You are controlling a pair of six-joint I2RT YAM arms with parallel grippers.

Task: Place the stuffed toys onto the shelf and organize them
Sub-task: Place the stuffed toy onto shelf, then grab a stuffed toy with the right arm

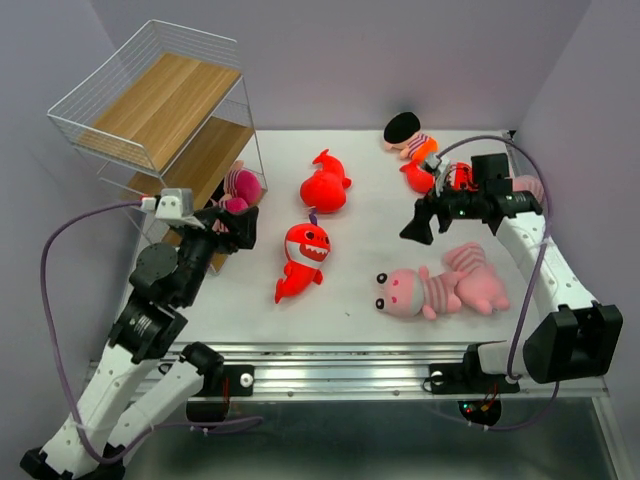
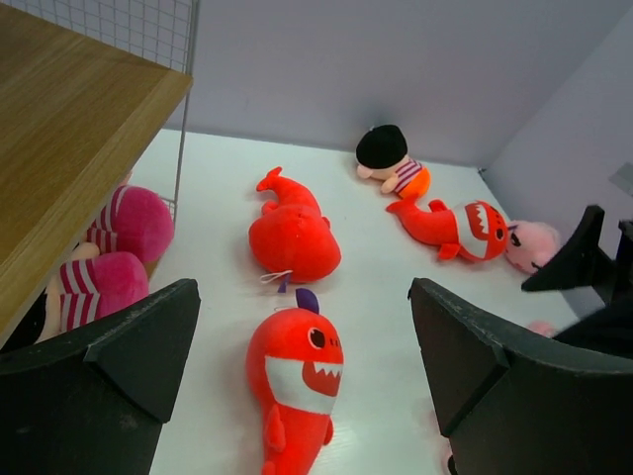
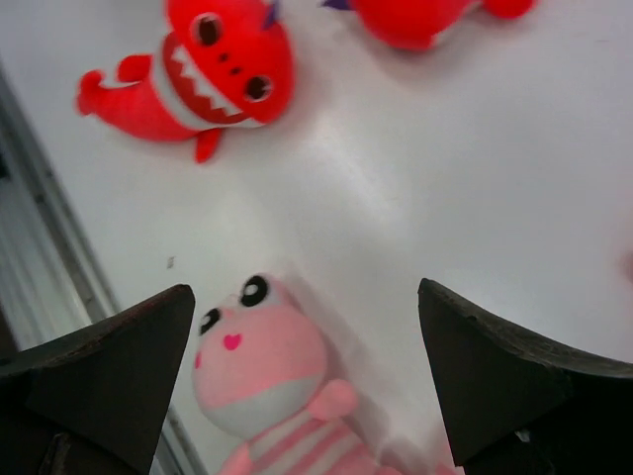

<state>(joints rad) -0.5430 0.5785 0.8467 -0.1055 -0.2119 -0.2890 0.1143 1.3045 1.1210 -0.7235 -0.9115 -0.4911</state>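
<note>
Fingers (image 2: 109, 366) on the left arm are hanging spread and empty, as are the right fingers (image 3: 99, 366), which are in the air, clear of the pink toy (image 3: 259, 361).

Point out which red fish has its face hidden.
The middle red fish: only plain back and tail show. The near red fish and the far red fish by the doll both bare white teeth.

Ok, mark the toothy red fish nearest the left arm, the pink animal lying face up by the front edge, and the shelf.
toothy red fish (image 1: 307, 249): top view, on its white-toothed mouth.
pink animal (image 3: 259, 361): right wrist view, on its face.
shelf (image 1: 165, 95): top view, on its bare top board.
</note>
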